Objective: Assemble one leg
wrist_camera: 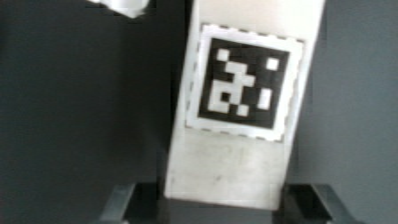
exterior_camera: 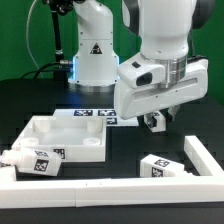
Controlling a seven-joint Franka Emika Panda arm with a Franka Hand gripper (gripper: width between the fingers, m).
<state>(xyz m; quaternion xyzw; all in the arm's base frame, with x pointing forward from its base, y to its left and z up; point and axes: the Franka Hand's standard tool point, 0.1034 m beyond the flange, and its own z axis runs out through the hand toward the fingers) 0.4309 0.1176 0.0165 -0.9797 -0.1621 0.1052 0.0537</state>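
A Franka arm [exterior_camera: 160,60] is hanging over the black desk [exterior_camera: 120,148], its fingers [wrist_camera: 128,203] partly closed and gripping a white leg. In the wrist view the white post is showing between the two fingers, tag side up. In the exterior view another leg [exterior_camera: 163,166] is lying flat on the desk, nearer the camera than the fingers and inside the corner of a white L-shaped rail [exterior_camera: 120,187]. Toward the exterior view's left, the tray-like tabletop [exterior_camera: 75,152] is sitting open side up, its hollow showing round posts on its white floor. A longer tagged piece [exterior_camera: 28,160] is lying just beside its near corner. The marker board [exterior_camera: 92,115] is lying behind the tray.
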